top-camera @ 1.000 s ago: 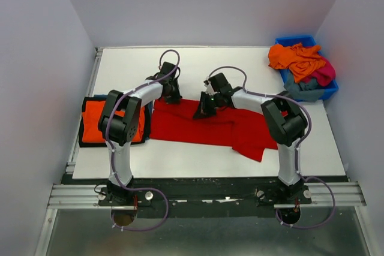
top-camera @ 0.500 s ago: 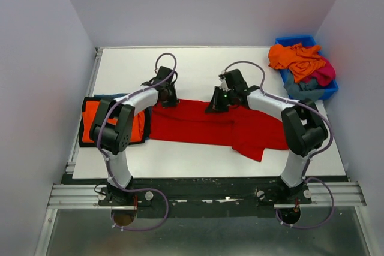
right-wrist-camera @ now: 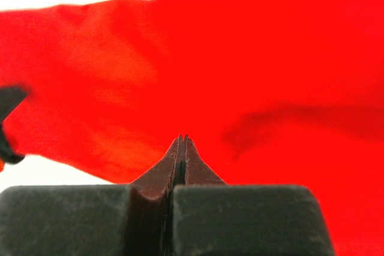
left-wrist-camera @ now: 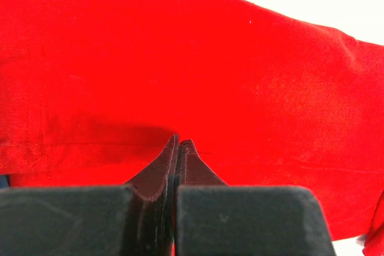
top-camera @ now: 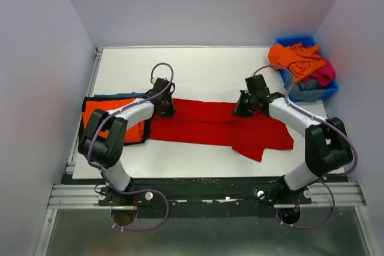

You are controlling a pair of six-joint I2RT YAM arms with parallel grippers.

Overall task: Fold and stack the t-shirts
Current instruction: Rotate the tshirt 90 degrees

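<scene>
A large bright red t-shirt (top-camera: 204, 123) lies spread flat across the middle of the table. My left gripper (top-camera: 164, 110) is shut at the shirt's far left edge. In the left wrist view its tips (left-wrist-camera: 180, 142) rest over the red cloth (left-wrist-camera: 210, 58) with nothing visible between them. My right gripper (top-camera: 241, 110) is shut at the far edge, right of centre. In the right wrist view its tips (right-wrist-camera: 183, 137) are pressed together over the red cloth (right-wrist-camera: 240, 58). A folded orange t-shirt (top-camera: 114, 121) lies on a dark layer at the left.
A blue plastic bin (top-camera: 329, 91) at the back right holds crumpled orange (top-camera: 297, 58), magenta (top-camera: 324, 75) and grey-blue (top-camera: 303, 88) shirts. White tabletop (top-camera: 204, 67) stretches behind the red shirt. Grey walls close in on both sides.
The right gripper has slid rightward along the red shirt's far edge; the left one has moved only a little. The shirt's right side now is less hidden by the arm.
</scene>
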